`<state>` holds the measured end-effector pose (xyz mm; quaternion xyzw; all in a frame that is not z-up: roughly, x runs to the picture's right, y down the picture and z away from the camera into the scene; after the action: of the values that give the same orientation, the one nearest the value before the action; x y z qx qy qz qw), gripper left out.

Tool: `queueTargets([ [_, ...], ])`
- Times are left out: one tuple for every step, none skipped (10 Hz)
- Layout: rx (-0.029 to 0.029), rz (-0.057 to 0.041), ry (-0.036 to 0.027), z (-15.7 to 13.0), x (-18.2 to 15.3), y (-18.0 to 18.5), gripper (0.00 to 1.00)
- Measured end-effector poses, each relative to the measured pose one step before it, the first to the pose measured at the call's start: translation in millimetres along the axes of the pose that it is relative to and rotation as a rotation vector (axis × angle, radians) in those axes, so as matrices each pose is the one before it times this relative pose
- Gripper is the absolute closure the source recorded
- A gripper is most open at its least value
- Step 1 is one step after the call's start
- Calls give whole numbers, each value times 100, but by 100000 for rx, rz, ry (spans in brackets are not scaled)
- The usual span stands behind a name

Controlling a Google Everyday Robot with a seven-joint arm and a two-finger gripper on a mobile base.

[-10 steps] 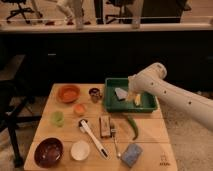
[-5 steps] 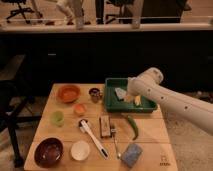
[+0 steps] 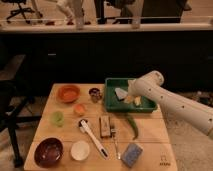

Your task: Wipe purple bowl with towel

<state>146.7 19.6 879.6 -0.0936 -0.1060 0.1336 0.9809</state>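
Note:
The purple bowl sits at the front left corner of the wooden table, dark and glossy inside. The towel, a small pale folded cloth, lies in the green tray at the back right. My gripper is above the tray, right beside the towel's right edge, with the white arm reaching in from the right. The arm's wrist covers most of the gripper. The gripper is far from the purple bowl.
An orange bowl and a small dark cup stand at the back left. A white bowl, white brush, brown block, fork, green pepper and blue-grey sponge lie across the front half.
The arm has moved left and lower towards the green tray, bringing the gripper closer to the towel. Nothing on the table has moved.

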Motion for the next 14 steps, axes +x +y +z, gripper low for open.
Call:
queueTargets([
  [-1560,77,-466,870,78,175,20],
  [-1657,33,-576,778,-64,-18,20],
  [-2004,99,-468,903,86,25,20],
  [-930,50,-254,486,118,-101,20],
  [-1256,130,-392,714,120,-167,20],
  [-916,7,-126,590,141,-138,20],
  [-561,-12,-74,360,91,-149,20],
  [-985,120,6,660,229,-147,20],
  [-1023,164,-125,692,168,-256,20],
  [-971,92,-52,604,172,-210,20],
  [-789,111,-39,463,148,-148,20],
  [-1138,138,-49,646,205,-195,20],
  [-1144,80,10,576,204,-116,20],
  [-786,50,-14,375,110,-126,20],
])
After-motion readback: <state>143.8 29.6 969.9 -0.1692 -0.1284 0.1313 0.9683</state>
